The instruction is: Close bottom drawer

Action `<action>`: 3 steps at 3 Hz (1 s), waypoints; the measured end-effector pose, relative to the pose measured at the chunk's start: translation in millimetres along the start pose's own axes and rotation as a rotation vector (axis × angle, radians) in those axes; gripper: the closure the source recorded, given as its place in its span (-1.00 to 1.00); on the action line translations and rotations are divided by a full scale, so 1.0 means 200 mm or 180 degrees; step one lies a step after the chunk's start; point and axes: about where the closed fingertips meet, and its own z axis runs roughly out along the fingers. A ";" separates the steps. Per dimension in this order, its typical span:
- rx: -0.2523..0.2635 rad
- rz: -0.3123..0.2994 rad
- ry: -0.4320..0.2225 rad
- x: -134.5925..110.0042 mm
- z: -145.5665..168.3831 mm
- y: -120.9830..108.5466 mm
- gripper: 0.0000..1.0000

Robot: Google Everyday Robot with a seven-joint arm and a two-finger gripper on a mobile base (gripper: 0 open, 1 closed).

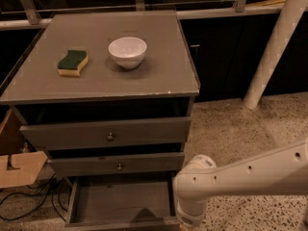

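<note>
The bottom drawer of the grey cabinet is pulled out, and its grey box interior shows. Its front panel lies along the bottom edge of the picture, mostly cut off, and its knob is out of view. Above it are the mid-height drawer front and the tallest drawer front, each with a metal knob. My white arm reaches in from the right. Its wrist points down at the drawer's front right corner. The gripper itself is below the picture's edge.
On the cabinet top are a white bowl and a green-and-yellow sponge. A wooden piece and cables lie to the left on the floor. A white pole leans at the right.
</note>
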 end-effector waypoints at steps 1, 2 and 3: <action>-0.0003 0.0326 0.0059 -0.09 0.19 -0.07 1.00; -0.0003 0.0326 0.0059 -0.09 0.19 -0.07 1.00; 0.0024 0.0402 0.0016 -0.10 0.28 -0.08 1.00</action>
